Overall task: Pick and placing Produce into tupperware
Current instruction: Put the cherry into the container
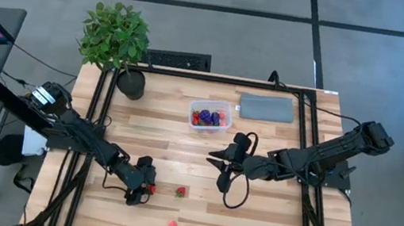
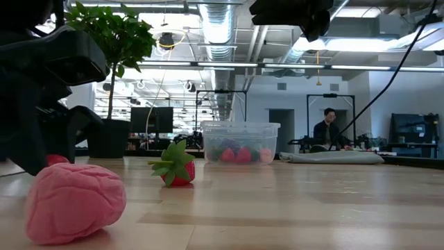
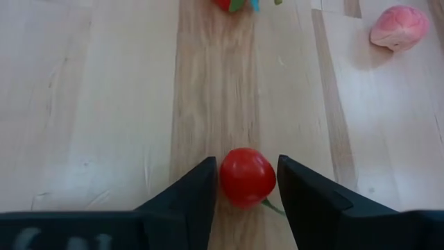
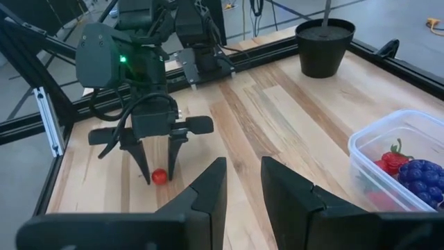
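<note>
From above, your left pincer (image 1: pixel 144 189) is low on the surface (image 1: pixel 251 216), bracketing a red tomato (image 1: pixel 151 190); tupperware (image 1: pixel 210 116) lies well apart. Left wrist: fingers (image 3: pixel 193 194) narrowed around it, apparently touching. Right pincer (image 1: pixel 219 159) waits partly open, empty.

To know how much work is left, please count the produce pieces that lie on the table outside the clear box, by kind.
Red round piece: 1
Strawberry: 1
Pink piece: 1
Total: 3
</note>
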